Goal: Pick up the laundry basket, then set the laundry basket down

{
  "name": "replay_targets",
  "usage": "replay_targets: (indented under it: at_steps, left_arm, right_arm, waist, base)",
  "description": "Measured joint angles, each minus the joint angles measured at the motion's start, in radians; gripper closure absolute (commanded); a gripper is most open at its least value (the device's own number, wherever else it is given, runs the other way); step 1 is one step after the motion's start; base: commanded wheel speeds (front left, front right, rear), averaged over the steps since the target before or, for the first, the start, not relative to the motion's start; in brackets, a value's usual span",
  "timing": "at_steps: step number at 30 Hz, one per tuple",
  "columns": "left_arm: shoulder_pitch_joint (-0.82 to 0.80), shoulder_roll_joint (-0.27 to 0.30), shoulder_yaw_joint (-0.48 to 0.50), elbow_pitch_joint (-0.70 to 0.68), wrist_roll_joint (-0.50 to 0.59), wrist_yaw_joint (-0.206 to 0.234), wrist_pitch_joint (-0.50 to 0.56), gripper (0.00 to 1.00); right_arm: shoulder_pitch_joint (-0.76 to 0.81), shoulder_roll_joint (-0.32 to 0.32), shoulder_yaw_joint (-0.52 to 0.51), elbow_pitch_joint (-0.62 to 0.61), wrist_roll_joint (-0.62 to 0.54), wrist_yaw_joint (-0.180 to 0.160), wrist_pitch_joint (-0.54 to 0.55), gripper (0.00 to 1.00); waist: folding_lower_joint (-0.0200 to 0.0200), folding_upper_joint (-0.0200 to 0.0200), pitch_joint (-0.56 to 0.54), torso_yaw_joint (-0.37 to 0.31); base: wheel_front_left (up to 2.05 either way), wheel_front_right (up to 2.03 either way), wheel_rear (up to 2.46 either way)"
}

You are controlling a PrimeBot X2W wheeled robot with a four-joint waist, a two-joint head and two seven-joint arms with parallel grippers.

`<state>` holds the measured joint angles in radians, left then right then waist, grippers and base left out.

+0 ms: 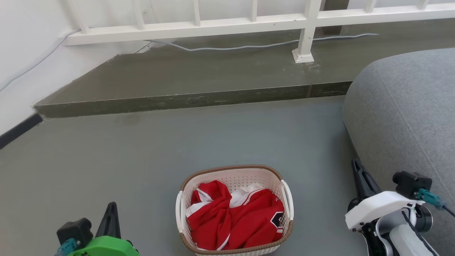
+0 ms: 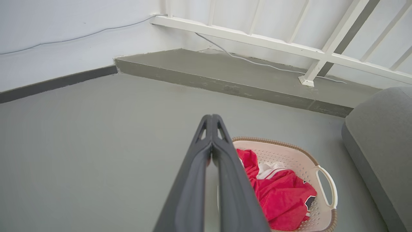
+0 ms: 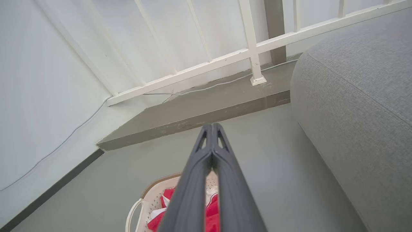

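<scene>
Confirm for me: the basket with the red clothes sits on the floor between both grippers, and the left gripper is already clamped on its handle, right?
Not quite. The laundry basket sits on the floor between both grippers, but the left gripper is shut on nothing, fingertips together, clear of the handle. The left wrist view shows this.

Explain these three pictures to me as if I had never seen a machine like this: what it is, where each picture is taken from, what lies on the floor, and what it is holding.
This is a wheeled robot with two arms, each ending in a hand of two long dark fingers. One picture looks down from a camera on its head: the left hand shows at lower left, the right hand at lower right. The other two come from cameras on the wrists, looking along each hand's own fingers.

On the grey floor stands the laundry basket, cream with a brown rim, holding red and white clothing. A grey sofa is at the right, a white railing behind.

Both hands are shut and hold nothing; the basket is not being touched.
</scene>
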<state>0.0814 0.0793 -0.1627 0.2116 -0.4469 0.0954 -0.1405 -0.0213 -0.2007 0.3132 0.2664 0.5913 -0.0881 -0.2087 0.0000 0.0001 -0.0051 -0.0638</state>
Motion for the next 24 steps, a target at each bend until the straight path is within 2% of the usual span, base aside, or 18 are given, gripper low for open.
replay_targets:
  at_steps: [24]
  left_arm:
    - [-0.03,-0.008,0.065,0.011,-0.301,-0.062,0.071,1.0]
  right_arm:
    - [-0.001,0.038,-0.113,-0.002,0.275,0.053,0.081,1.0]
  waist:
    - [0.0,0.0,0.002,0.017]
  base:
    - [0.0,0.0,0.0]
